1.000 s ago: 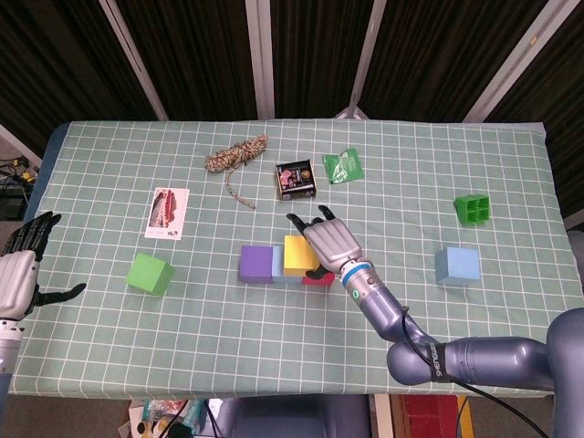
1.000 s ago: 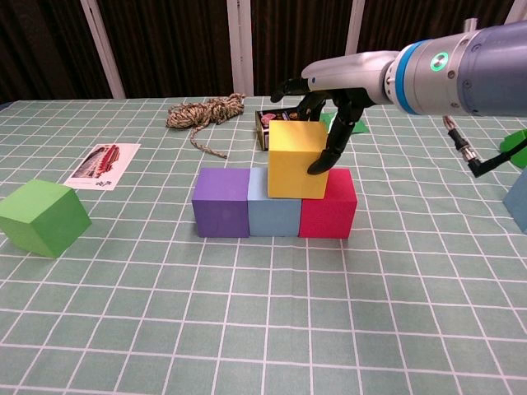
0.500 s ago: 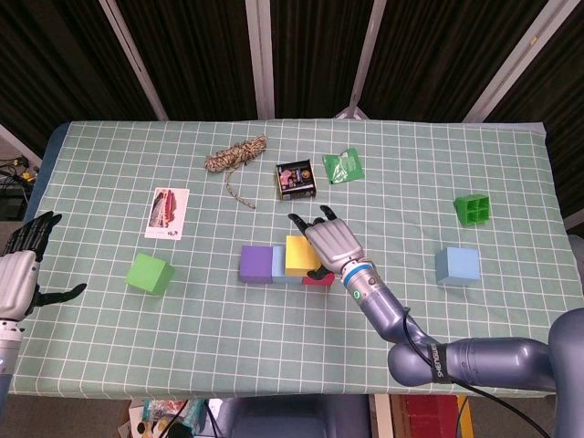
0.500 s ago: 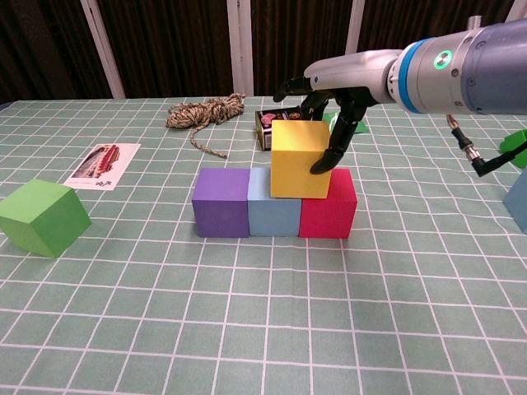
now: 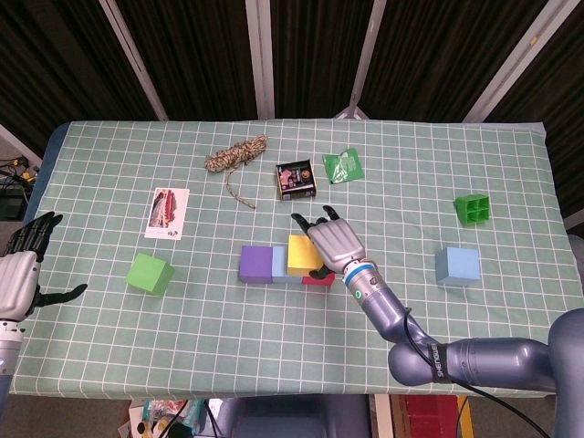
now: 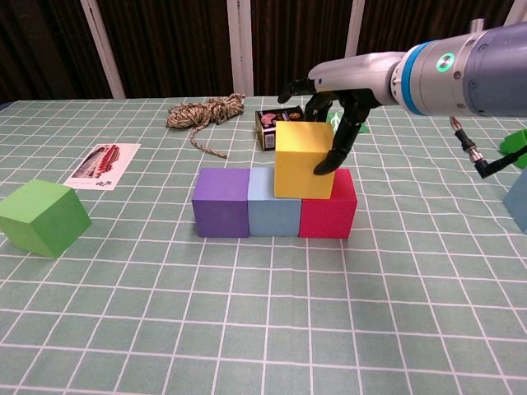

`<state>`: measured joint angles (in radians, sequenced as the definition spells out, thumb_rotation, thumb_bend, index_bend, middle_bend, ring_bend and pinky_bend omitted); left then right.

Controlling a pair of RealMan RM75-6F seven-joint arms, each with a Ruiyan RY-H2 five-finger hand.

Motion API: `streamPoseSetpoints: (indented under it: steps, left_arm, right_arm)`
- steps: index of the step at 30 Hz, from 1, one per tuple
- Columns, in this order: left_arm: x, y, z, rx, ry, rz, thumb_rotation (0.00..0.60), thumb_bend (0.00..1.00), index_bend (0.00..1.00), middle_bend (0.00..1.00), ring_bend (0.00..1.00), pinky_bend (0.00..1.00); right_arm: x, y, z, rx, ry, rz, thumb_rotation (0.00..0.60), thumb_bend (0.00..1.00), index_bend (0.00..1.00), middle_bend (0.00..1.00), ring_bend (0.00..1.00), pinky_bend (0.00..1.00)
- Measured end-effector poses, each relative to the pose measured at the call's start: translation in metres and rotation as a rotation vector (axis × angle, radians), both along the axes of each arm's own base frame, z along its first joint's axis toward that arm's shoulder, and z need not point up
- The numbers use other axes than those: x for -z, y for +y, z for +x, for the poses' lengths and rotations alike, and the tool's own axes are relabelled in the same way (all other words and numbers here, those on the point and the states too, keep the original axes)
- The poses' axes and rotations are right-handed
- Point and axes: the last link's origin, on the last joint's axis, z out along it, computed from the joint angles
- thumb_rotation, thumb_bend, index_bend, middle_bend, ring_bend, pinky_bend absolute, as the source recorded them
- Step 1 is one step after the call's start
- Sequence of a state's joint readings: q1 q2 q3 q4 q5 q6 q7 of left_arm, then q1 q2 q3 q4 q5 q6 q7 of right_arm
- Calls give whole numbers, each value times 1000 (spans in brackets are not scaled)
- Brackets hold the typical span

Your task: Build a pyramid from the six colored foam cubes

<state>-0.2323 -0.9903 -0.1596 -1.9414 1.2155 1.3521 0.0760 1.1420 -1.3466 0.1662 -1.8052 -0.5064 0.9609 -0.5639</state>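
Straddling the seam between the light-blue cube point(image 6: 274, 216) and the red cube point(image 6: 328, 206), the yellow cube point(image 6: 303, 160) sits in the second tier, which is where a pyramid block belongs: borne by two cubes below so it will not tip. The right hand point(image 6: 336, 107) arches over it from above and behind, fingers curled down its right face with a fingertip against that side, so I judge it is holding the cube while it settles rather than letting go. The purple cube point(image 6: 221, 202) ends the base row on the side away from the hand's wrist. Two cubes wait apart: the green cube point(image 5: 150, 273) far off toward the left hand point(image 5: 20, 274), which hangs idle with fingers spread and nothing in them, and a blue cube point(image 5: 457, 265) on the table point(image 5: 411, 182) out beyond the right forearm.
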Motion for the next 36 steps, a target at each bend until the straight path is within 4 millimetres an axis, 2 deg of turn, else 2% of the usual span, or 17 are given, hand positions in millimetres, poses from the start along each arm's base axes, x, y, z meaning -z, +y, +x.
streamPoseSetpoints:
  steps: [9,25,33,36]
  left_arm:
    - [0,0,0,0,2,-1,600,104,0,22,0,0]
    - [-1,0,0,1,1,1,600,104,0,21,0,0]
    - [0,0,0,0,2,0,600,104,0,21,0,0]
    - [0,0,0,0,2,-1,600,104,0,21,0,0]
  right_arm:
    - [0,2,0,-1,4,7,600,240,0,348,226,42]
    - [0,5,0,11,9,10,600,237,0,6,6,0]
    - [-5,12,1,3,33,15,600,136,0,0,0,0]
    - [-9,17,1,3,41,22,600,129,0,0,0,0]
